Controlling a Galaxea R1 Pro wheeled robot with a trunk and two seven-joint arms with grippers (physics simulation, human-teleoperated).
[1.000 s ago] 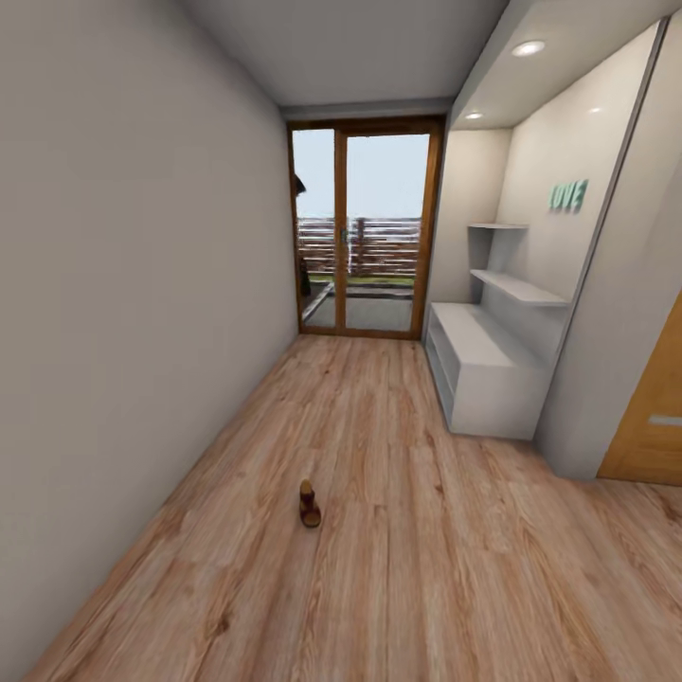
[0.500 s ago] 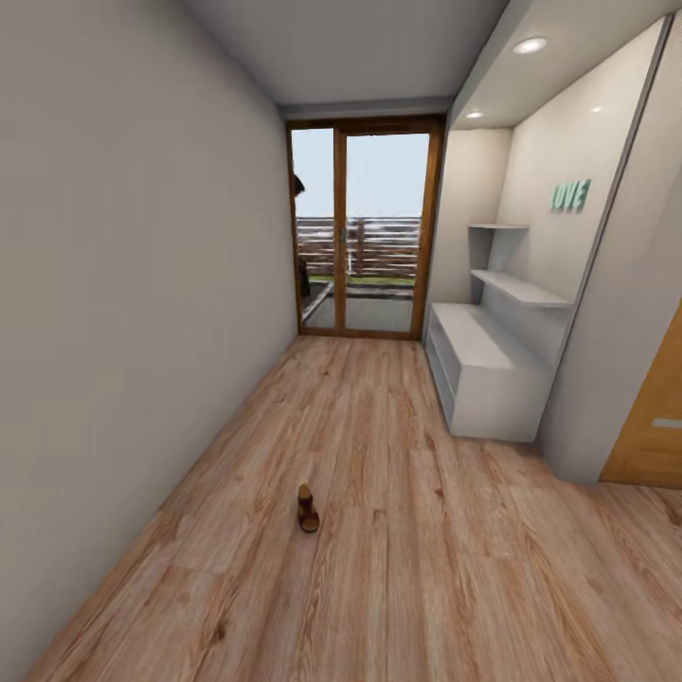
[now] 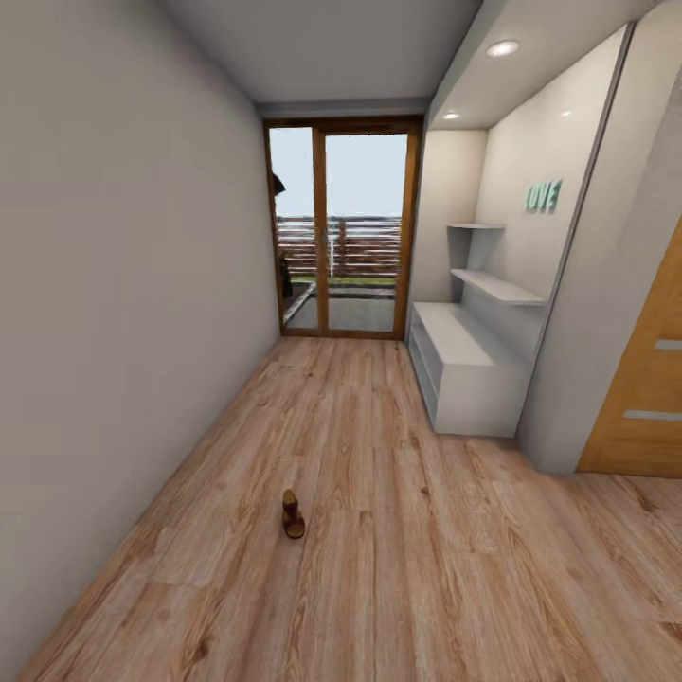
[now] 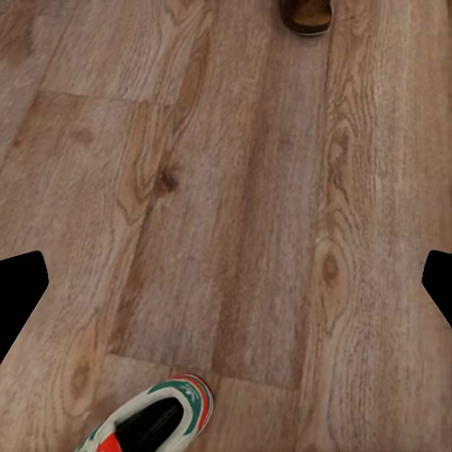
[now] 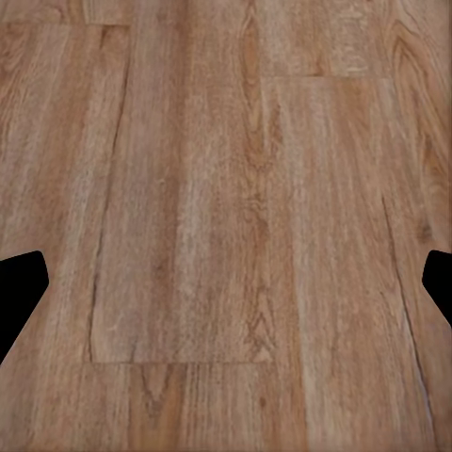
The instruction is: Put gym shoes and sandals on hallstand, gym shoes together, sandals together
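One brown sandal (image 3: 293, 514) lies on the corridor floor (image 3: 398, 568), well short of the hallstand (image 3: 464, 365). Both grippers' fingertips stand wide apart, empty; a gym shoe (image 4: 151, 419) lies under the left one.

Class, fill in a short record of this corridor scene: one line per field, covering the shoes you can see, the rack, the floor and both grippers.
sandal: one sandal lying on the floor, mid-corridor
gym shoe: one gym shoe on the floor, seen by the left wrist camera
hallstand: hallstand against the right wall, top bare
floor: corridor floor, wood planks
left gripper: open, holding nothing
right gripper: open, holding nothing
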